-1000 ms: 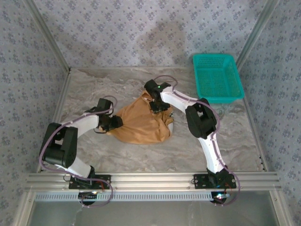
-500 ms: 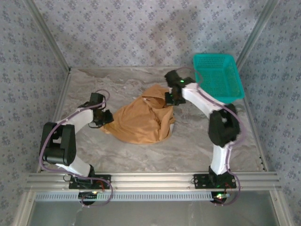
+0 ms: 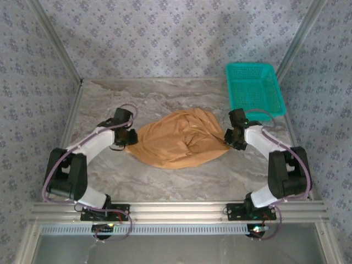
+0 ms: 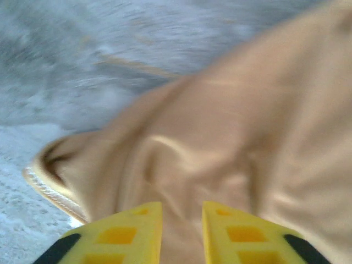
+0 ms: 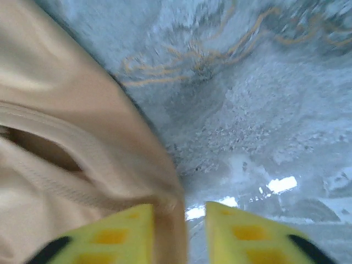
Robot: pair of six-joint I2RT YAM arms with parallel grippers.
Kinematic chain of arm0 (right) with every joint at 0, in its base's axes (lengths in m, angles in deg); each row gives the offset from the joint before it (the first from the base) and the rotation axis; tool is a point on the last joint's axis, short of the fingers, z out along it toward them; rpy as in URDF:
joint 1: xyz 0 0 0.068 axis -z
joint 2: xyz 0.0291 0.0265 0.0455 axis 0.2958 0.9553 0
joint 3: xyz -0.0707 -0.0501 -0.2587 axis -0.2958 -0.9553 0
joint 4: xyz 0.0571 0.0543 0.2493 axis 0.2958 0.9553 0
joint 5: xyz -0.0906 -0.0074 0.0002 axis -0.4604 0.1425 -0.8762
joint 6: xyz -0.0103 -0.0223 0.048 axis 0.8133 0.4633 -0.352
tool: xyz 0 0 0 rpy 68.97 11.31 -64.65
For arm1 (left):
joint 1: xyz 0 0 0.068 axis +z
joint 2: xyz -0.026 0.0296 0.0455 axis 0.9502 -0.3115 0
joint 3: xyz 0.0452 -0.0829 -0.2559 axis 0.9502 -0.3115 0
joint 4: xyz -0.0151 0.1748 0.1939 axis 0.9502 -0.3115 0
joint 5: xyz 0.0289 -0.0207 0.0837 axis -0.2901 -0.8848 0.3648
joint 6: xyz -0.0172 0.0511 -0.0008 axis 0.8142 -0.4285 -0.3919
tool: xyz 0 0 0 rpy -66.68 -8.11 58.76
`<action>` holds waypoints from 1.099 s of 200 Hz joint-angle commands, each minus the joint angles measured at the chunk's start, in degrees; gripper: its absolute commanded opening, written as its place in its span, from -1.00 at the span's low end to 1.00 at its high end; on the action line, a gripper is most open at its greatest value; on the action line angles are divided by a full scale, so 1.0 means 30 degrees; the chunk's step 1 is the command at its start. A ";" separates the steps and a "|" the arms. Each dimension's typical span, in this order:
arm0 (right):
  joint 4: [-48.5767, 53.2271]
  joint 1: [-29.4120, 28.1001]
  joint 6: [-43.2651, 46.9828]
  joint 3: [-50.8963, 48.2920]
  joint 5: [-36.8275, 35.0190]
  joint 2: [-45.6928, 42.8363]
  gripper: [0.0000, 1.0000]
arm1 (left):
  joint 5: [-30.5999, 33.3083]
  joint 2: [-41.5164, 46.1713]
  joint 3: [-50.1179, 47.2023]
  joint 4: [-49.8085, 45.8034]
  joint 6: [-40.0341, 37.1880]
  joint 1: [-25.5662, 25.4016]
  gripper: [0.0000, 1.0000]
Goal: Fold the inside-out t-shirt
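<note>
My left hand [image 3: 130, 137]: open above the t-shirt [image 3: 179, 143], left edge.
My right hand [image 3: 233, 141]: open at its right edge.
Cloth: caramel, rumpled, spread mid-frame on the tabletop [image 3: 165, 184].

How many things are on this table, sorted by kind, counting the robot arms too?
T-shirt, orange-tan: 1
Basket, teal: 1
Robot arms, left and right: 2
Total: 4
</note>
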 commanded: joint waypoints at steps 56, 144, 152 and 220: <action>-0.0758 -0.2708 -0.0805 0.1022 0.0292 -0.1716 -0.03 | -0.1929 -0.3246 0.4726 0.3369 -0.2689 -0.7727 0.16; -0.0794 -0.1976 -0.0596 0.0427 0.1053 -0.2674 -0.11 | -0.0278 -1.0719 1.0296 0.0961 -0.3157 -0.9317 0.05; -0.0810 -0.1945 -0.0572 0.0399 0.1143 -0.2697 -0.12 | -0.0137 -1.0929 1.0421 0.0900 -0.3107 -0.9316 -0.02; -0.2051 -0.3623 -0.0573 0.1067 0.3151 -0.1035 -0.14 | 0.0757 -1.0696 1.0897 0.0074 -0.3049 -0.9293 -1.00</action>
